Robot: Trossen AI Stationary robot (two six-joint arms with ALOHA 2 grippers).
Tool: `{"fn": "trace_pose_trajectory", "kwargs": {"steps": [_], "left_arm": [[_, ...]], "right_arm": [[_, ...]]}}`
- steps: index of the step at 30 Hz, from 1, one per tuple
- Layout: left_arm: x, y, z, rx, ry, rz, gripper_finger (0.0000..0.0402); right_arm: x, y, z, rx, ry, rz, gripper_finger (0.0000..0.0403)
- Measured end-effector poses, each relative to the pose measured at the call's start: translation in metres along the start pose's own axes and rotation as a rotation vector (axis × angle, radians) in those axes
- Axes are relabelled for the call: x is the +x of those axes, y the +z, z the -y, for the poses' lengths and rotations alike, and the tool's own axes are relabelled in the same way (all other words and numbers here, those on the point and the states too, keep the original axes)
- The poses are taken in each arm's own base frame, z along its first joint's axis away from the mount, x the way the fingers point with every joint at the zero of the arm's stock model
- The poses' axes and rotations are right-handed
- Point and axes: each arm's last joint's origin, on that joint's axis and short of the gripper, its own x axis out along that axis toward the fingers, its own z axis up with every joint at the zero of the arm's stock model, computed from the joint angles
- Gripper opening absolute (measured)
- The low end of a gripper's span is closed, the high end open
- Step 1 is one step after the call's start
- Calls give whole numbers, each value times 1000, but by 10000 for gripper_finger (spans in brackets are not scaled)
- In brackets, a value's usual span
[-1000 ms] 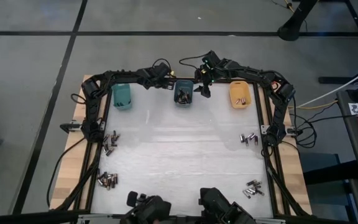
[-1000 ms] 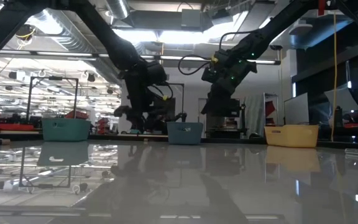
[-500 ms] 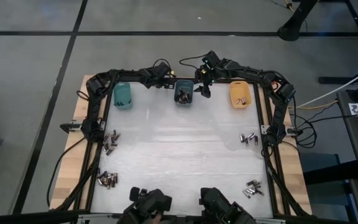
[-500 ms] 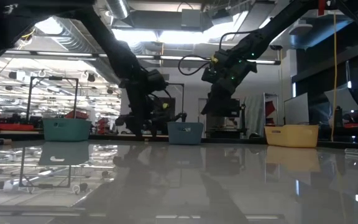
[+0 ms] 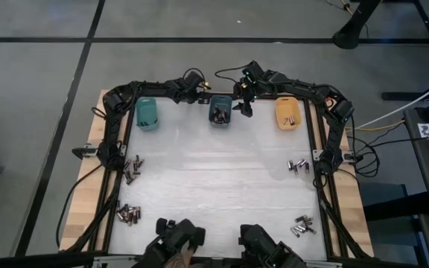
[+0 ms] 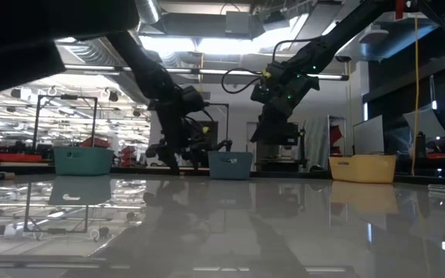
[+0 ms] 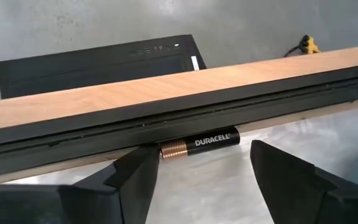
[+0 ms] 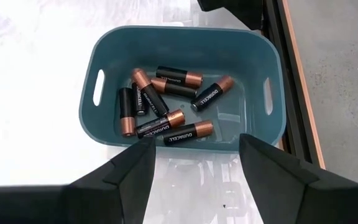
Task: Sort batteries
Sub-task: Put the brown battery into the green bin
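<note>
One black battery [image 7: 199,144] with a coppery end lies on the white table against the dark frame rail [image 7: 166,124] at the far edge. My left gripper [image 7: 201,169] is open, with a finger on either side of it. In the high view this gripper [image 5: 202,95] is between the teal bin [image 5: 147,114] and the blue bin [image 5: 220,112]. My right gripper [image 8: 194,157] hangs open just right of the blue bin [image 8: 179,43], which holds several batteries [image 8: 160,102]. It also shows in the high view [image 5: 242,108].
An orange bin [image 5: 287,114] with batteries stands at the far right. Loose battery piles lie at the left [image 5: 130,170], near left [image 5: 129,216], right [image 5: 298,166] and near right [image 5: 302,225]. The dark frame [image 5: 320,149] borders the table. The middle of the table [image 5: 214,171] is bare.
My left gripper has sunk toward the table by the far edge. My right gripper has kept still just right of the blue bin.
</note>
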Motion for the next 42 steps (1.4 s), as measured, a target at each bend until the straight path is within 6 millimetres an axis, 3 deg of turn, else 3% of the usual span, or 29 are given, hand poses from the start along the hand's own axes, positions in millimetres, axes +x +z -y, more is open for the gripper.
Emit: {"fn": "trace_pose_trajectory", "kwargs": {"steps": [18,27,42], "left_arm": [[17,17,14,33,176,-140,241],[18,24,10,-137,192,-119,241],[21,24,7,-127,245,-88,241]], "right_arm": [[0,-1,-1,4,5,-7,234],[0,-1,-1,3,6,-7,234],[0,-1,-1,3,7,-9,234]]}}
